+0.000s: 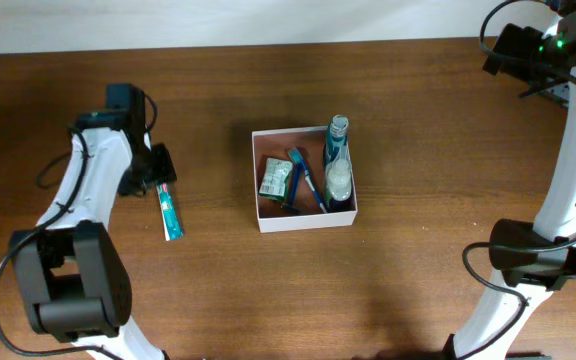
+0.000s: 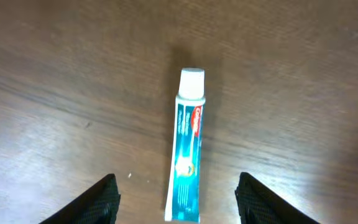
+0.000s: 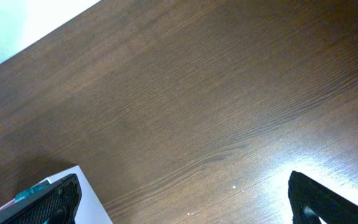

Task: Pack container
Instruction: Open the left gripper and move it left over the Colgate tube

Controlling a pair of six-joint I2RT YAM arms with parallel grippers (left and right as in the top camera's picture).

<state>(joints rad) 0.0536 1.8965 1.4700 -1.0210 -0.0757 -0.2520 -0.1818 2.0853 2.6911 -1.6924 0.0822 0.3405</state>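
The left tool [image 2: 178,190] is spread wide and holds nothing. Its two dark fingers [image 2: 103,200] straddle the near end of a toothpaste tube [image 2: 187,152], which lies flat on the wooden surface [image 2: 55,74] with its white cap [image 2: 191,82] pointing toward the top of the wrist frame.

In the overhead view the tube sits left of centre, well apart from the container [image 1: 304,221] in the middle of the frame. The container already holds a blue bottle [image 1: 338,160], a toothbrush [image 1: 305,183] and a green packet [image 1: 274,180].

The tube looks light, soft-walled and rather slick. A pinch across its narrow width at mid-body, or nearer the stiffer shoulder by the cap, should hold without buckling it. The thin-walled container would probably slide if bumped.

The right tool [image 3: 185,199] is also wide and empty, well away from the container.
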